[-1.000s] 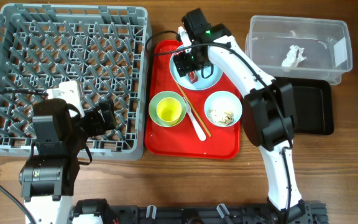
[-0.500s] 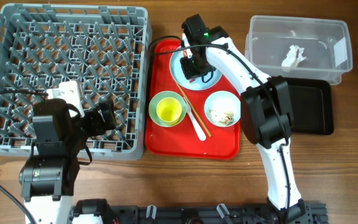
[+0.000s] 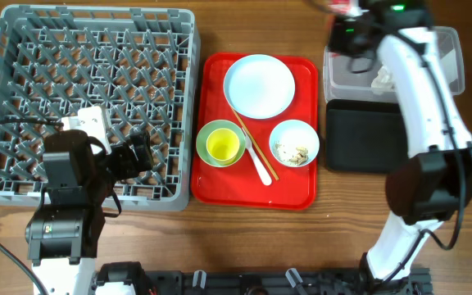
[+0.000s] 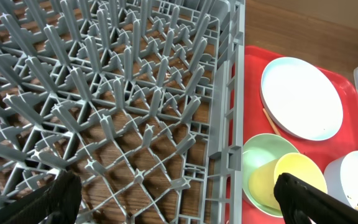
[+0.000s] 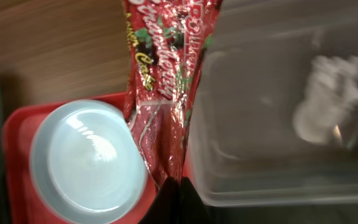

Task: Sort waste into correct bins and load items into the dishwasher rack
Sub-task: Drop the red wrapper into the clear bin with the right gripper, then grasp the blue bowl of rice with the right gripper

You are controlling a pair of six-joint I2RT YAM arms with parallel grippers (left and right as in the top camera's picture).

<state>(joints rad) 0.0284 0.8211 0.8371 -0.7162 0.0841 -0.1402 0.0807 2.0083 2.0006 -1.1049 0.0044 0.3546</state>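
Right gripper [image 5: 178, 194] pinches red snack wrapper [image 5: 163, 81] by one end; wrapper extends away from jaws along clear tub [image 5: 272, 186] rim, crumpled tissue [image 5: 328, 102] inside. Left gripper [image 4: 176, 199] jaws spread above dishwasher rack [image 4: 135, 124].

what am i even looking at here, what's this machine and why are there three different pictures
It is a robot with a left arm and a right arm at a table, each ending in a two-finger gripper. One picture looks straight down from overhead; the other two come from a camera on each wrist.

On the table are a grey rack, a red tray, a clear tub with a tissue inside, and a black tray. The red tray carries a plate, a green bowl with a yellow cup in it, a small bowl of scraps, a fork and chopsticks.

The left gripper hangs open and empty over the rack. The right gripper is shut on a wrapper at the tub's edge.
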